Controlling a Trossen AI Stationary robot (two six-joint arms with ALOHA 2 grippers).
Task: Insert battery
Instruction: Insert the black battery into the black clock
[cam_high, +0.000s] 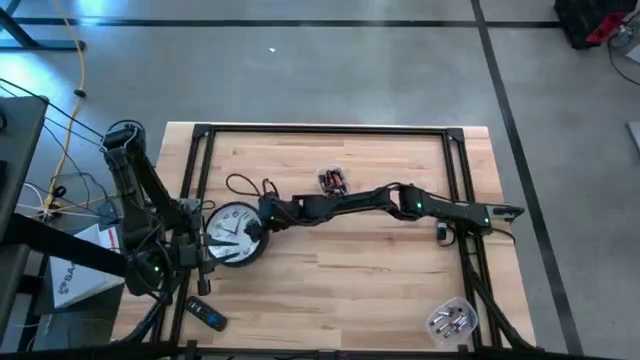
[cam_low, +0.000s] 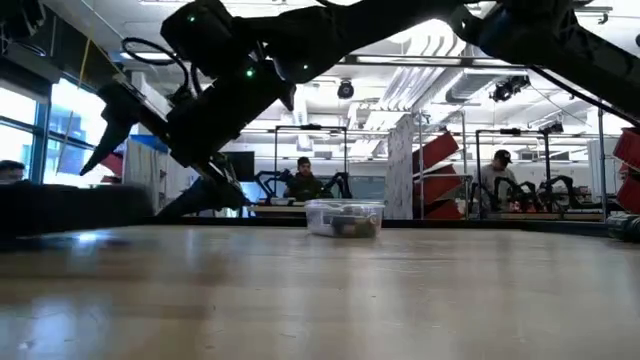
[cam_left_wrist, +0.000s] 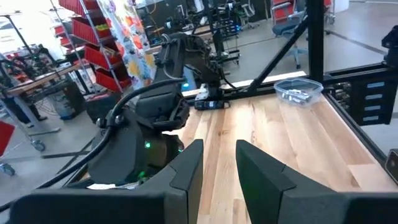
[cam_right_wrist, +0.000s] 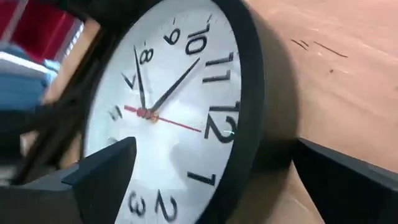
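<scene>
Round black-rimmed wall clock with white face (cam_high: 234, 233) lies face up near the left edge of the light wooden slatted table (cam_high: 350, 270), hands and red second hand visible in the right wrist view (cam_right_wrist: 180, 106). Right gripper (cam_high: 262, 216) reaches across the table to the clock's rim, fingers spread wide, one dark finger (cam_right_wrist: 99, 168) over the face and the other off the rim on the wood side; contact with the rim unclear. Left gripper (cam_high: 205, 262) sits just beside the clock's lower left edge; in its wrist view the two fingers (cam_left_wrist: 186, 171) stand a narrow gap apart with nothing between them. Small clear plastic container of batteries (cam_high: 333, 181) sits near mid-table toward the far side, well apart from the clock. Second clear container with metallic pieces (cam_high: 451, 320) sits at the near right corner. Small dark remote-like device (cam_high: 208, 316) lies near the left front edge. Black metal frame (cam_high: 330, 130) borders the table.
</scene>
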